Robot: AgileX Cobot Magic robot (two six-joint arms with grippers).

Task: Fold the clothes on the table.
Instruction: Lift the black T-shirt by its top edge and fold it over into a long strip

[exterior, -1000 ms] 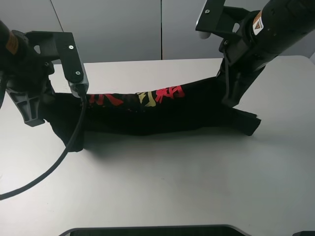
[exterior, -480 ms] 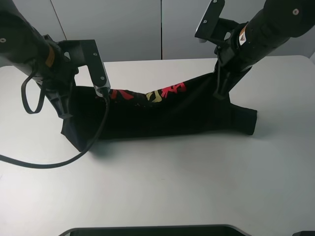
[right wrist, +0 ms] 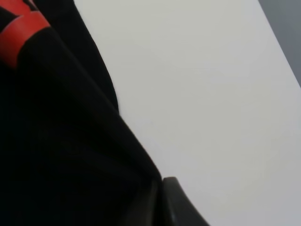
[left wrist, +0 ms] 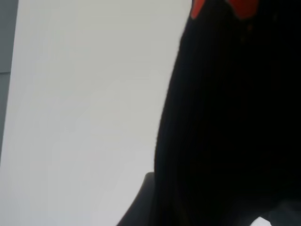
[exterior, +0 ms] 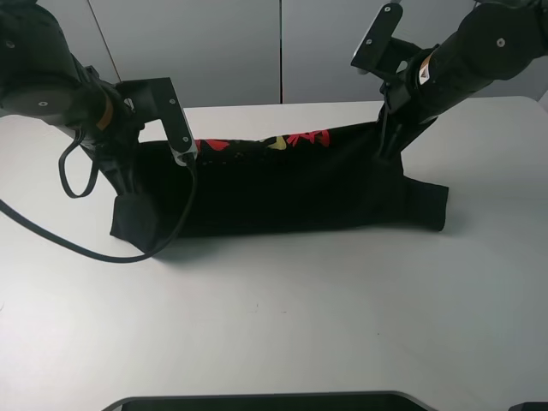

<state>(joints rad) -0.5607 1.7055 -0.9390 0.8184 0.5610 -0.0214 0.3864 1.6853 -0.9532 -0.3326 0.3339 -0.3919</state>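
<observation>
Your left gripper (exterior: 127, 175) and right gripper (exterior: 390, 145) pinch the black printed cotton T-shirt (exterior: 291, 193), one edge raised off the white rectangular table (exterior: 300, 325). You look mid-fold; next, carry that edge over and lay it flat.

Plain white bench (exterior: 342, 325), rounded corners, pretty wide. A black T-shirt (exterior: 282, 193) sits across the back half, its lower edge and both sleeves resting on the surface, top edge raised.

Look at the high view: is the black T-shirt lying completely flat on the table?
No: the left gripper and right gripper hold the upper edge of the T-shirt up off the table.
</observation>
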